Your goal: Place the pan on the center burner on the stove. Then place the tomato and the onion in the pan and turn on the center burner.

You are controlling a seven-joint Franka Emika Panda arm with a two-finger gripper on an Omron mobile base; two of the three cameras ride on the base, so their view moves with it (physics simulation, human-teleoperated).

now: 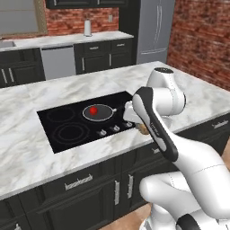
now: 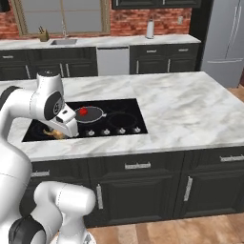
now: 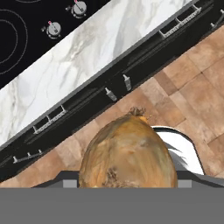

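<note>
Right, the tool is gripping the onion at the near edge of the stove by the knobs, while the pan holding the tomato is sitting on the center burner, further in and to the left.

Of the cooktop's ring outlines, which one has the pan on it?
The center burner: the pan with the tomato sits on it. The other rings are bare.
</note>
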